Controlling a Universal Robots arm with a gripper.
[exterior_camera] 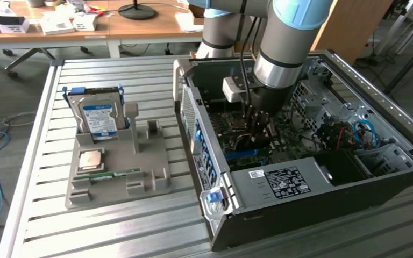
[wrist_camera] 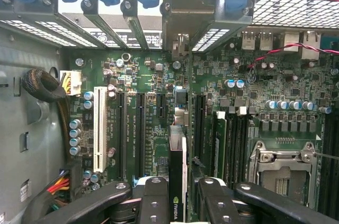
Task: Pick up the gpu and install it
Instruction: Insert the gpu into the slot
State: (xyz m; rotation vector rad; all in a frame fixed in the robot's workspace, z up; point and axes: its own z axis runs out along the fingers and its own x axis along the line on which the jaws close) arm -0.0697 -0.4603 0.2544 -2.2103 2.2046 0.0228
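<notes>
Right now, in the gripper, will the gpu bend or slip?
Probably stiff: the gpu stands straight, edge-on, in the gripper. Thin and gripped near one edge, it might pivot if pushed askew against the motherboard.

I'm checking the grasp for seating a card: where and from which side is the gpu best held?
By its top edge, from straight above, with the fingers pressing its two flat faces. The gpu is thin and flat and stands on edge over the motherboard slots, so its lower edge has to stay free. The gripper holds it this way.
</notes>
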